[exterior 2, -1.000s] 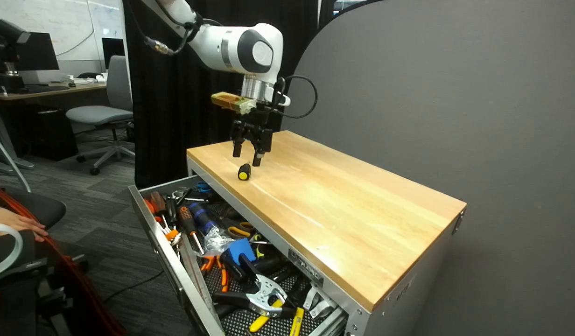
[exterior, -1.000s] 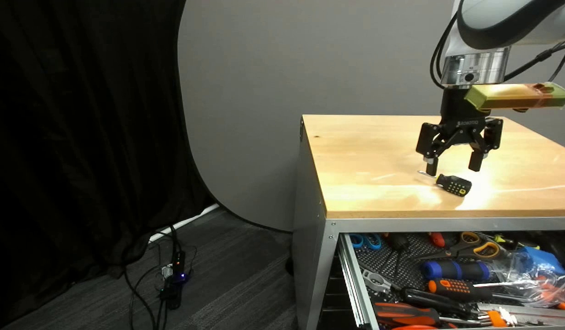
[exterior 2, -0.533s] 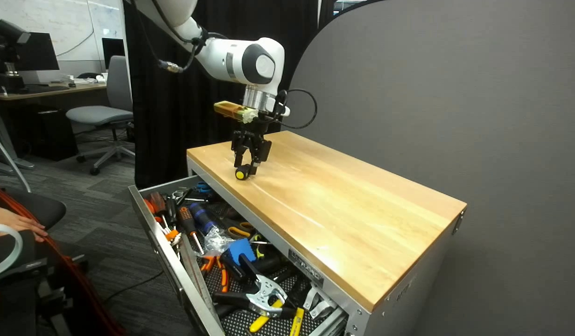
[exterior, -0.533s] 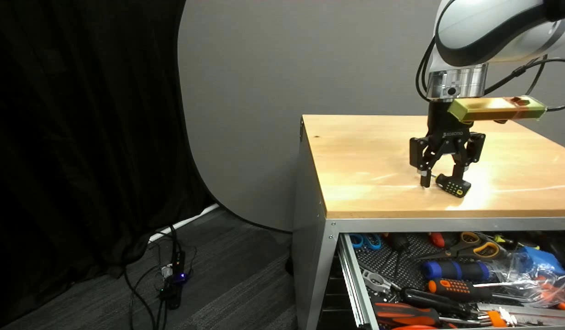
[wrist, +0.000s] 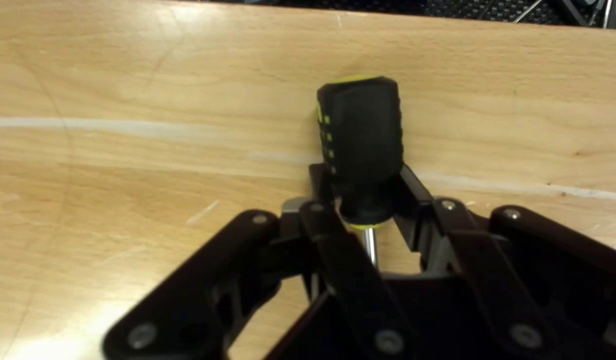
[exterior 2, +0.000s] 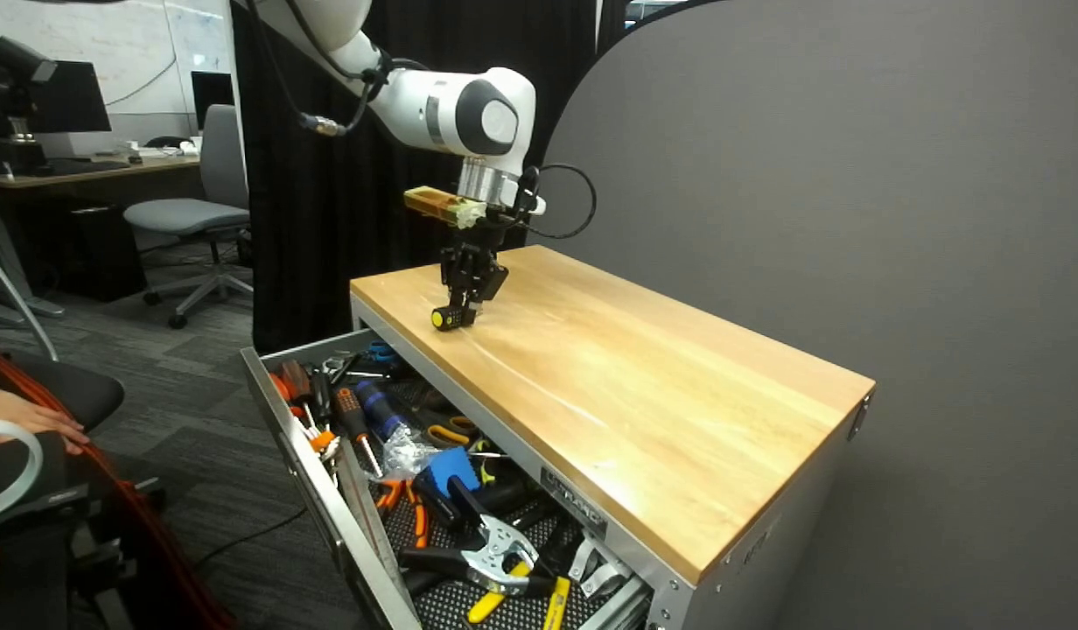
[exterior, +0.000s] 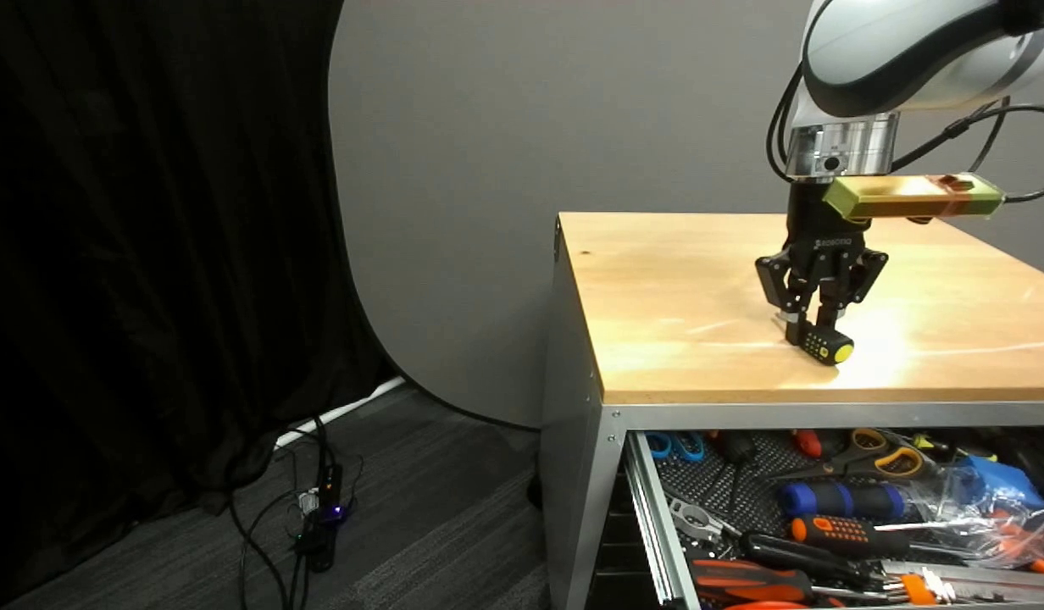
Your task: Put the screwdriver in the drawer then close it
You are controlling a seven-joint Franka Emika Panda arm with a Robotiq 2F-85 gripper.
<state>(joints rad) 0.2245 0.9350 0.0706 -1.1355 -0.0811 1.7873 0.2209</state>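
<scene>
Metal shaft (wrist: 371,246) clearest in wrist view, end effector (wrist: 365,195) clamped on chunky black screwdriver (wrist: 362,132); wood-grained tabletop (wrist: 113,85), open metal drawer (exterior 2: 329,499) near

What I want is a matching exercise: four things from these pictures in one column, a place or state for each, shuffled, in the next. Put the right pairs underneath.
Things
1. drawer
2. office chair
3. spring clamp
4. black-handled screwdriver

Places and states
A. grey, on wheels, in the background
B. pulled open
C. held by the gripper
D. lying among the contents of the drawer

Right pairs: 1-B, 2-A, 3-D, 4-C
</scene>
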